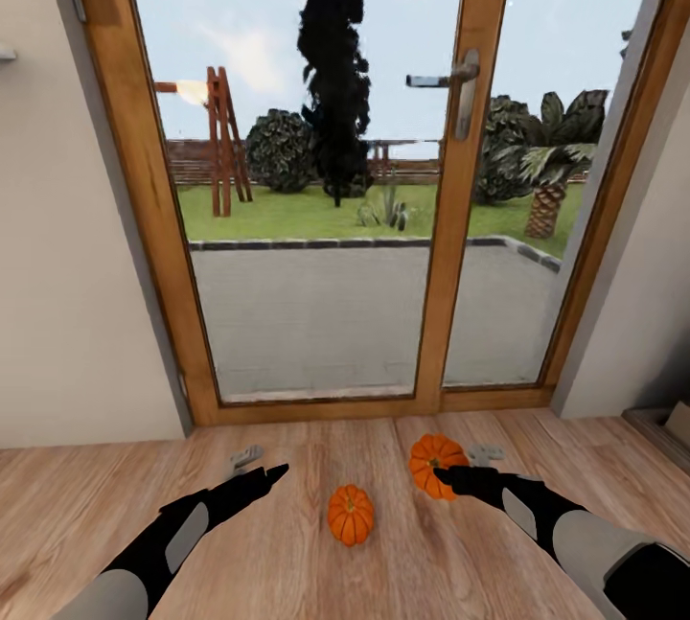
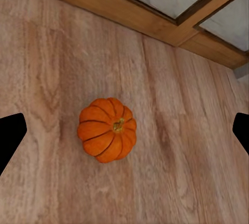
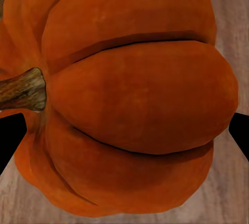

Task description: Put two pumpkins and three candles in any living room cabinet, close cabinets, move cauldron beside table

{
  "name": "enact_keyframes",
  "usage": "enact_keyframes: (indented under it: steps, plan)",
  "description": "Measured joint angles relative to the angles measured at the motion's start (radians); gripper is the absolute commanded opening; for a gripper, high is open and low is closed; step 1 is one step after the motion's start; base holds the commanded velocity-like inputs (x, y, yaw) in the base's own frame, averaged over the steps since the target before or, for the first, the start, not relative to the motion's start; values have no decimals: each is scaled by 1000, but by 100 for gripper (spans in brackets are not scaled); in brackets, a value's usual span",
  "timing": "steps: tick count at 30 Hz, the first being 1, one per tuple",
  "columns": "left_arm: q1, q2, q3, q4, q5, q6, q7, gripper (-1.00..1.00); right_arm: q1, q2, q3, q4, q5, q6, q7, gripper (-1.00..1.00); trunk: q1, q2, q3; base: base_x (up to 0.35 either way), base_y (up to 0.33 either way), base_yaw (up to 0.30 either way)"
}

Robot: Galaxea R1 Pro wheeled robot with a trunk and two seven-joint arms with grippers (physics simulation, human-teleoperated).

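2 pumpkins lie on the wooden floor (image 1: 316, 582) in front of a glass patio door (image 1: 316, 218) with a wooden frame. The nearer pumpkin (image 1: 351, 514) sits between the 2 arms, apart from both; in the left wrist view it (image 2: 107, 129) rests upright, the stem pointing up. Its ribs run from the stem around the body.

The farther pumpkin (image 1: 433, 463) is just beside the right gripper (image 1: 450, 478), whose dark fingers reach over its middle, near the stem. In the right wrist view this pumpkin (image 3: 135, 99) is very close, its brown stem pointing sideways, so its axis lies across the gripper's direction. The 2 fingers (image 3: 10, 141) show at both sides of it, spread wide — released, and I cannot tell if they touch it.

The left gripper (image 1: 273, 473) hangs over the bare floor, well apart from the nearer pumpkin. Its fingers (image 2: 10, 138) are also spread apart, holding nothing.
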Motion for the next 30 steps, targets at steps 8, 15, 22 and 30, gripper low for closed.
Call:
enact_keyframes:
  steps: [8, 15, 22, 30]
  plan:
    - [0, -5, -1, -2, 2, 8, -4, 100, 0, -1, -3, -5, -5, 0, 17, -100, 0, 0, 0, 0, 0, 0]
    - [-1, -37, -4, -5, 1, 76, -2, 100, 0, -13, -8, -42, -12, 6, 274, -100, 0, 0, 0, 0, 0, 0]
    - [-1, -58, -8, -4, 6, 134, 3, 100, 0, -102, -15, -103, -7, 173, 384, -100, 0, 0, 0, 0, 0, 0]
    - [-1, -65, -8, -2, 4, 139, 26, 100, 1, -285, -52, -357, -11, 572, 402, -100, 0, 0, 0, 0, 0, 0]
